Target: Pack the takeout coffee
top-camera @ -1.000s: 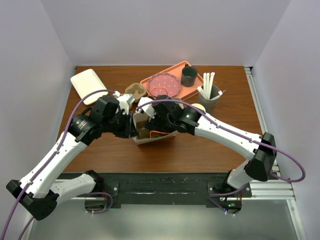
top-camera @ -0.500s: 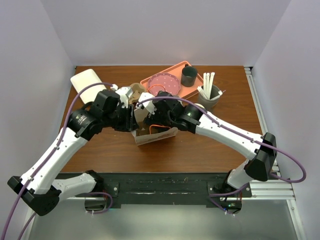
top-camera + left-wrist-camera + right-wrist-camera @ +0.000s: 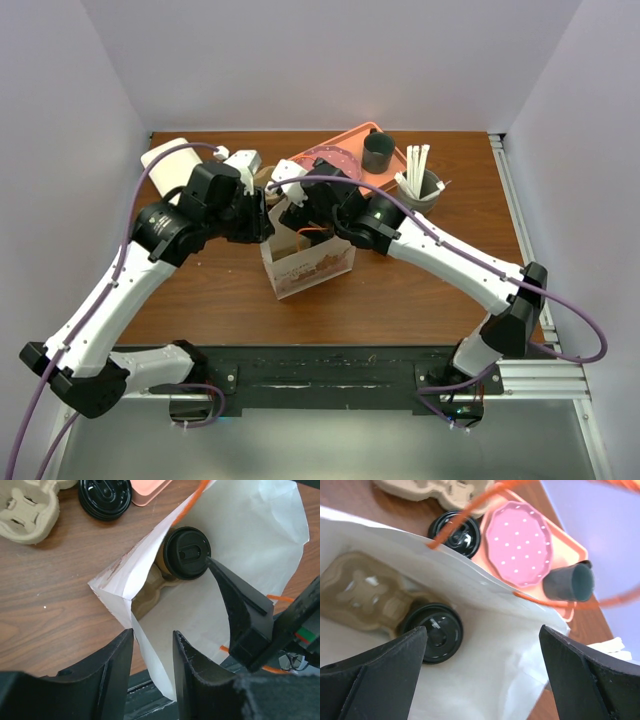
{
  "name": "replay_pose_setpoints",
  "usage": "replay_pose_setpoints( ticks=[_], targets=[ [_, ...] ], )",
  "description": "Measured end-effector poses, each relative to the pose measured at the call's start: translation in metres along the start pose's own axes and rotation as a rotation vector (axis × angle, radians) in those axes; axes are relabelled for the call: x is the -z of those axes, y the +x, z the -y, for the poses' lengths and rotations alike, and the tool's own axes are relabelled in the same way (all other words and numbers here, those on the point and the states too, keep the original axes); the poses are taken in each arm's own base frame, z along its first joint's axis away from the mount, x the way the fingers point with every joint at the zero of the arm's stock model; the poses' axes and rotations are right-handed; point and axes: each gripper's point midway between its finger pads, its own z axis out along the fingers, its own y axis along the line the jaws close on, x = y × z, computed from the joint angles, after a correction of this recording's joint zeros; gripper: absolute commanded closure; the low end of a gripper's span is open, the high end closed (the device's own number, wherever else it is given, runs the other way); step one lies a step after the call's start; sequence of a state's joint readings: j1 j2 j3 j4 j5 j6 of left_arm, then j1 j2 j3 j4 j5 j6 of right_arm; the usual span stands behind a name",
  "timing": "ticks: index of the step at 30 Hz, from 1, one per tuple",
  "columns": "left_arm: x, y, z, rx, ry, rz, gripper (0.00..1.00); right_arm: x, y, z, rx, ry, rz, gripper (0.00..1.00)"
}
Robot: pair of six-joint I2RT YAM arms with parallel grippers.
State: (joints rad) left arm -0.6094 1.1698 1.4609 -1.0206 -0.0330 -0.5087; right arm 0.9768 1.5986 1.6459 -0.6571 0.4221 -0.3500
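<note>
The takeout coffee (image 3: 187, 552), a brown cup with a black sip lid, stands inside the white paper bag (image 3: 310, 265) next to a cardboard carrier (image 3: 360, 595). It also shows in the right wrist view (image 3: 432, 632). My right gripper (image 3: 484, 630) is wide open over the bag's mouth, above the cup and holding nothing. My left gripper (image 3: 152, 637) is at the bag's near rim with its fingers a little apart. The bag's wall (image 3: 150, 645) passes between them. In the top view both gripper heads (image 3: 262, 222) (image 3: 300, 215) meet over the bag's top.
A loose black lid (image 3: 105, 497) and a second cardboard carrier (image 3: 27, 505) lie behind the bag. An orange tray (image 3: 350, 140) holds a pink plate (image 3: 520, 542) and a dark mug (image 3: 378, 152). A cup of white sticks (image 3: 420, 185) stands at the right, a white box (image 3: 165, 158) at the back left.
Both grippers have risen and moved back from the table. The bag has gone from lying low and slanted to standing upright and taller.
</note>
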Motion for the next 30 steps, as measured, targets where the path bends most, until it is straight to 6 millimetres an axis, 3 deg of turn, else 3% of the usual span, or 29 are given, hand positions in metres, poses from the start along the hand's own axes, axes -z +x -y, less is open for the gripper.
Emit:
replay_pose_setpoints(
  ticks=[16, 20, 30],
  targets=[
    [0.004, -0.034, -0.001, -0.044, -0.058, 0.069, 0.52, -0.003, -0.028, 0.050, -0.078, 0.247, 0.008, 0.01],
    [0.010, -0.046, 0.001, -0.060, -0.057, 0.105, 0.51, -0.014, -0.034, 0.066, -0.120, 0.341, -0.003, 0.01],
    [0.023, -0.062, 0.006, -0.087, -0.040, 0.156, 0.47, -0.048, -0.019, 0.100, -0.284, 0.518, -0.096, 0.01]
  ],
)
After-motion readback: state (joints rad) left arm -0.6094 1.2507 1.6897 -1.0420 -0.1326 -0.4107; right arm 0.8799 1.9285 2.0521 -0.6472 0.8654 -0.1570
